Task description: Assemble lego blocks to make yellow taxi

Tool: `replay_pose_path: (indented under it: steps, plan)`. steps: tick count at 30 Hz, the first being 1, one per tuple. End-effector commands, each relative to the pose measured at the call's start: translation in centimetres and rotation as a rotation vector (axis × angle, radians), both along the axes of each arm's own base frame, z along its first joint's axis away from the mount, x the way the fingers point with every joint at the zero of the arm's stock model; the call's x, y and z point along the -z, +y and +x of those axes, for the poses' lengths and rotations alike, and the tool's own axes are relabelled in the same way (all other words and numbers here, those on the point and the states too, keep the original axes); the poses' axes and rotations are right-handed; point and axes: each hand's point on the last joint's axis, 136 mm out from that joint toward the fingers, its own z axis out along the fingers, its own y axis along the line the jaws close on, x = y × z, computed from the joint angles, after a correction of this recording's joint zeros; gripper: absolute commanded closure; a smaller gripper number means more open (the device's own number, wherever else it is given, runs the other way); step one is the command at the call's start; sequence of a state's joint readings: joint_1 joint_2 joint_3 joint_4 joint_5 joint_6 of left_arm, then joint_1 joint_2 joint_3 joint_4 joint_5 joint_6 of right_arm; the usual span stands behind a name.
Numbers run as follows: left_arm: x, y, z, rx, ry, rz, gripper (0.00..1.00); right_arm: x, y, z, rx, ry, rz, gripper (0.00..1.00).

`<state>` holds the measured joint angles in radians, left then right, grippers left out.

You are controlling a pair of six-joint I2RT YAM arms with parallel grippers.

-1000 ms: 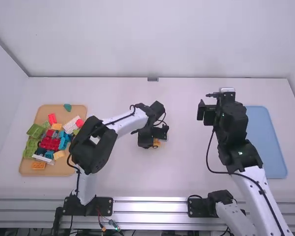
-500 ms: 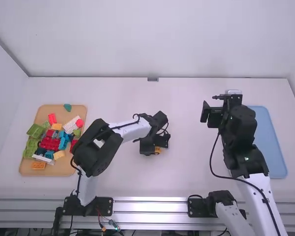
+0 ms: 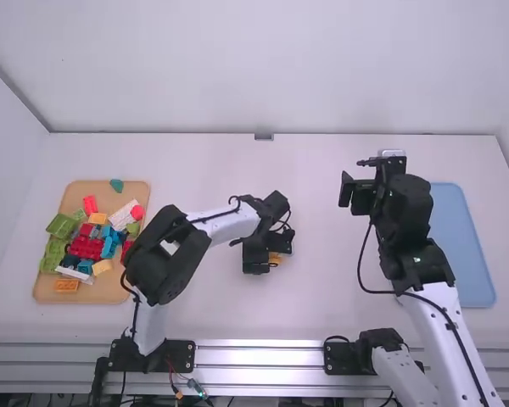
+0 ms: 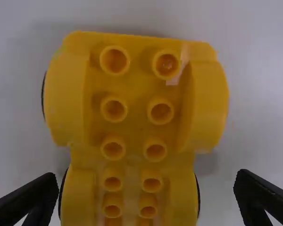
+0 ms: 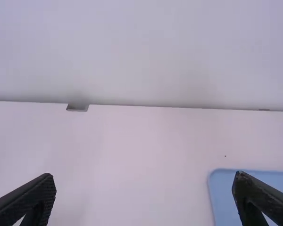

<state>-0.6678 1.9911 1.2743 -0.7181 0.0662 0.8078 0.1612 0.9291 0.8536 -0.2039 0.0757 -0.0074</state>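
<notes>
Along the near edge, a metal rail is running from left to right past the feet of both arms. Just beyond it, at the left, a tan tray is holding a heap of bricks: an orange brick is lying near its near left corner, a white brick is resting just past that, and red bricks are filling the middle. Level with the heap, near the middle of the table, the yellow car is sitting studs up, dark wheel rims peeking out from its sides. Over it, the left claw is keeping its fingers spread wide, the car lying between them, touching neither. Green bricks are crowding the tray's left side. At the far right a blue tray is lying flat, and left of its far end the right claw is hanging open. Farthest back, a pale wall is rising behind the table.
</notes>
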Motion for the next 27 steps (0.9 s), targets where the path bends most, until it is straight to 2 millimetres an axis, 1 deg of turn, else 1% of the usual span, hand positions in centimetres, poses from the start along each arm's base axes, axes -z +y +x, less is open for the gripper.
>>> replay_pose_path:
  steps: [1, 3, 4, 6, 7, 9, 10, 11, 12, 13, 14, 15, 16, 18, 19, 20, 21, 22, 23, 24, 26, 27]
  plan:
    - [-4.0, 0.0, 1.9, -0.033, -0.085, -0.058, 0.01, -1.7, 0.6, 0.0, -0.024, -0.043, -0.010, 0.01]
    - [-5.5, 0.5, 2.3, -0.037, -0.111, -0.077, 0.01, -1.8, 0.8, -0.1, -0.032, -0.047, -0.010, 0.01]
    - [-7.0, 1.1, 3.0, -0.061, -0.145, -0.103, 0.01, -2.0, 1.0, -0.2, -0.038, -0.052, -0.009, 0.01]
    - [-8.8, 2.0, 3.8, -0.098, -0.184, -0.131, 0.01, -2.0, 1.3, -0.3, -0.046, -0.053, -0.008, 0.01]
    - [-9.9, 2.8, 4.5, -0.144, -0.208, -0.150, 0.01, -2.0, 1.4, -0.3, -0.049, -0.053, -0.008, 0.01]
    - [-13.0, 5.4, 6.3, -0.317, -0.267, -0.220, 0.01, -2.0, 1.7, -0.3, -0.059, -0.053, -0.009, 0.01]
    - [-13.6, 6.1, 6.8, -0.367, -0.279, -0.234, 0.01, -2.0, 1.8, -0.3, -0.061, -0.053, -0.008, 0.01]
    - [-14.9, 8.2, 7.9, -0.499, -0.308, -0.263, 0.01, -2.0, 1.9, -0.4, -0.066, -0.053, -0.008, 0.01]
    - [-15.8, 10.3, 8.8, -0.632, -0.328, -0.283, 0.01, -2.0, 2.1, -0.4, -0.070, -0.052, -0.008, 0.01]
    - [-16.4, 13.1, 9.7, -0.787, -0.345, -0.295, 0.01, -2.0, 2.2, -0.3, -0.072, -0.055, -0.008, 0.01]
    - [-16.7, 15.1, 10.3, -0.908, -0.350, -0.308, 0.01, -2.0, 2.2, -0.2, -0.072, -0.055, -0.008, 0.01]
    - [-16.8, 16.3, 10.5, -0.979, -0.351, -0.317, 0.01, -2.0, 2.1, -0.2, -0.070, -0.056, -0.007, 0.01]
    - [-16.9, 19.7, 11.1, -1.161, -0.354, -0.331, 0.01, -2.0, 2.2, 0.0, -0.070, -0.059, -0.006, 0.01]
    - [-16.7, 24.9, 11.5, -1.438, -0.352, -0.349, 0.01, -2.0, 2.3, 0.4, -0.071, -0.063, -0.006, 0.01]
    - [-16.6, 25.7, 11.5, -1.482, -0.351, -0.351, 0.01, -2.0, 2.3, 0.5, -0.072, -0.063, -0.005, 0.01]
    - [-16.1, 28.6, 11.4, -1.626, -0.344, -0.356, 0.01, -1.9, 2.5, 0.7, -0.077, -0.065, -0.003, 0.01]
    - [-15.8, 29.8, 11.3, -1.683, -0.342, -0.355, 0.01, -1.8, 2.5, 0.9, -0.077, -0.064, -0.003, 0.01]
    - [-15.0, 32.7, 11.1, -1.790, -0.339, -0.348, 0.01, -1.7, 2.6, 1.2, -0.077, -0.063, -0.003, 0.01]
    - [-14.9, 33.0, 11.1, -1.801, -0.340, -0.348, 0.01, -1.7, 2.6, 1.3, -0.077, -0.064, -0.003, 0.01]
    - [-14.1, 35.2, 10.8, -1.889, -0.334, -0.344, 0.01, -1.4, 2.7, 1.7, -0.077, -0.061, -0.003, 0.01]
    - [-12.8, 37.6, 10.1, -2.000, -0.310, -0.331, 0.01, -1.2, 2.8, 2.1, -0.078, -0.061, -0.003, 0.01]
    - [-11.8, 38.6, 9.7, -2.054, -0.284, -0.315, 0.01, -1.1, 3.0, 2.3, -0.084, -0.060, -0.001, 0.01]
